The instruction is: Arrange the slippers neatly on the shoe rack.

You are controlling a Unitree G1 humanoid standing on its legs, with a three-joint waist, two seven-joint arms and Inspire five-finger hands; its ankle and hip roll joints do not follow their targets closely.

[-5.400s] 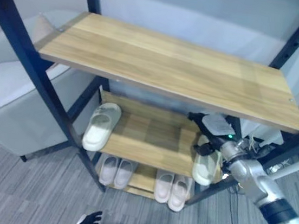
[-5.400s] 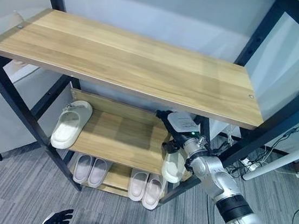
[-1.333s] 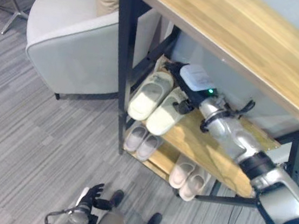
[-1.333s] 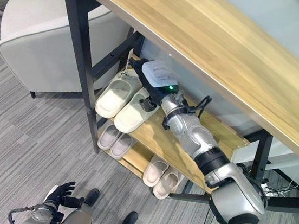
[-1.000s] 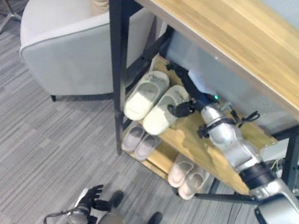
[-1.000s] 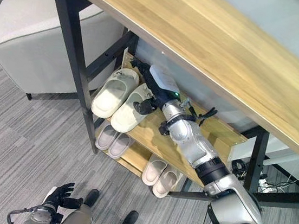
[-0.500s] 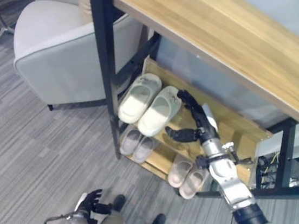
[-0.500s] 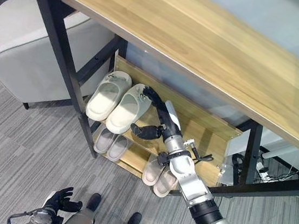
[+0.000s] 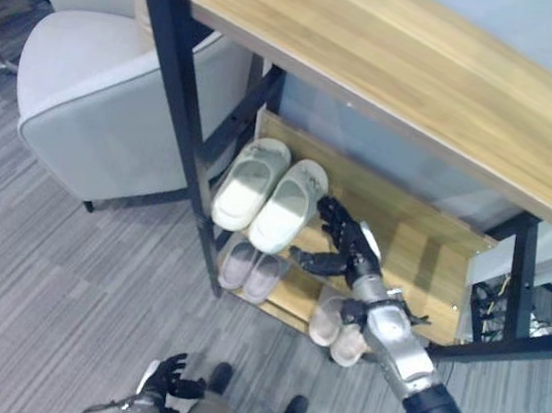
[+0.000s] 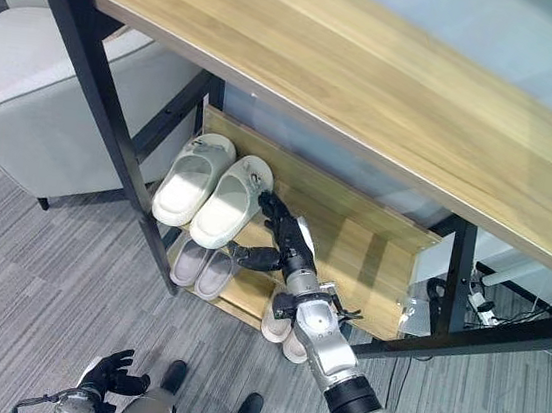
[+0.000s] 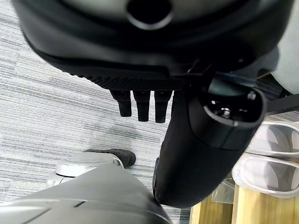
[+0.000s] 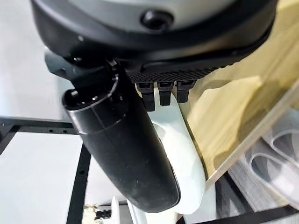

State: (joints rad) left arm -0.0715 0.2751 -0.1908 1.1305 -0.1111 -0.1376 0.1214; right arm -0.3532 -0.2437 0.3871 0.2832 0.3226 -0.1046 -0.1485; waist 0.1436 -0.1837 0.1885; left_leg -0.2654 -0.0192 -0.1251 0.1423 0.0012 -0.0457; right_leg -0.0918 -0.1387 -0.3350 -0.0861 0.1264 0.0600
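Note:
Two cream slippers (image 9: 249, 181) (image 9: 290, 204) lie side by side at the left end of the rack's middle shelf (image 9: 422, 250). My right hand (image 9: 343, 249) hovers in front of that shelf, just right of the pair, fingers spread and holding nothing. In the right wrist view the nearer cream slipper (image 12: 184, 154) shows past the straight fingers (image 12: 161, 95). My left hand (image 9: 166, 379) hangs low over the floor, open; its fingers (image 11: 140, 105) point at the carpet.
The rack (image 9: 170, 83) has a wide wooden top shelf (image 9: 423, 78) and black posts. Two more pale slipper pairs (image 9: 251, 270) (image 9: 339, 330) sit on the bottom shelf. A grey armchair (image 9: 87, 103) stands left of the rack. Grey carpet (image 9: 45, 279) covers the floor.
My right hand has let go of the second cream slipper beside the first and now hovers just right of the pair. The camera has shifted too.

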